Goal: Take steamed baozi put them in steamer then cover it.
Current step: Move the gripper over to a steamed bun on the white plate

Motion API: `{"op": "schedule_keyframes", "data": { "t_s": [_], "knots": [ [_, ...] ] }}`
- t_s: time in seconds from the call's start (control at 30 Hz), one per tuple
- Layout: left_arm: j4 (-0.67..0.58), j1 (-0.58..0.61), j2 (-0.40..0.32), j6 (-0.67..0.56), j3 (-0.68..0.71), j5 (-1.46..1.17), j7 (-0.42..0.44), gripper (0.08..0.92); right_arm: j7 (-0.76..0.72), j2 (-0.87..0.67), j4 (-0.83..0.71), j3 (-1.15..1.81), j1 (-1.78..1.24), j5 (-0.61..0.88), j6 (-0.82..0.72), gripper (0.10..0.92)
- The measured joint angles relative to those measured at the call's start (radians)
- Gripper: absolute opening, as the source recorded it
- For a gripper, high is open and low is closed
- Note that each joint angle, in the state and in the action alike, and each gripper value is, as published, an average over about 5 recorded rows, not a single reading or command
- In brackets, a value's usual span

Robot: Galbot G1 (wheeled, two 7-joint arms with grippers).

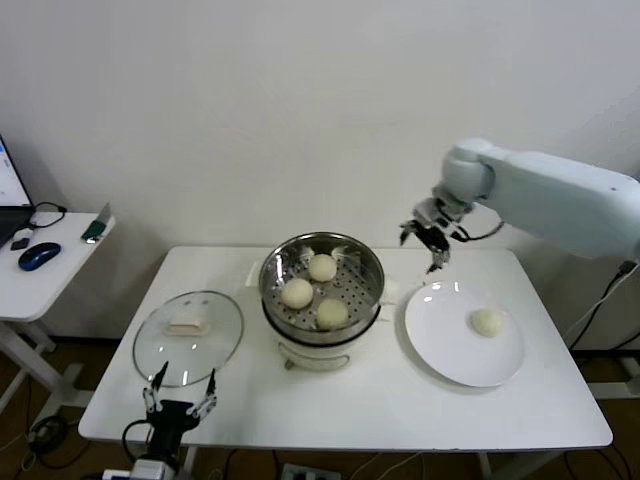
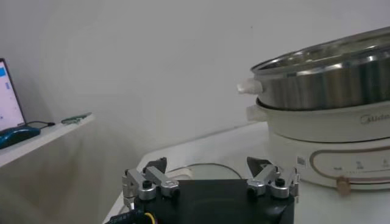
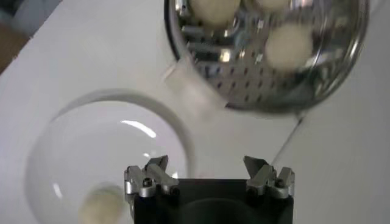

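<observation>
White table (image 1: 350, 400) against a plain pale wall, seen from above by the head camera. Near centre, the steamer (image 1: 322, 300): shiny steel pot on a cream-white base, uncovered, with three baozi (image 1: 322, 267) resting on its perforated tray, close together but apart. On the right side, just beside the steamer, a flat white plate (image 1: 440, 350) carrying one more baozi (image 1: 487, 322) near its far right part. On the left side, the cover (image 1: 188, 337), clear glass with a cream handle, lying flat on the table beside the steamer.

Right gripper (image 1: 428, 240) raised above the table's back edge, between steamer and plate, fingers spread apart, holding nothing; same spread fingers clear in the right wrist view (image 3: 209, 176), with plate and steamer below.

Left gripper (image 1: 180, 395) low at the table's front left edge, just in front of the cover, fingers apart and empty.

At far left, a small side desk (image 1: 40, 280) with a blue mouse (image 1: 38, 256).
</observation>
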Motion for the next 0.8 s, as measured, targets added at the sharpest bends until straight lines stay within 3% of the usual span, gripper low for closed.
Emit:
{"op": "schedule_keyframes", "data": {
  "t_s": [0.37,0.8],
  "knots": [
    [-0.01,0.013,-0.015,0.008,-0.004,0.019,-0.001,0.823,-0.018,-0.105,-0.164,0.261,-0.306,-0.136,-0.007,0.823],
    [-0.007,0.014,-0.028,0.016,-0.003,0.036,-0.006,0.823,-0.02,-0.053,-0.37,0.51,-0.509,-0.327,0.06,0.823]
  ]
}}
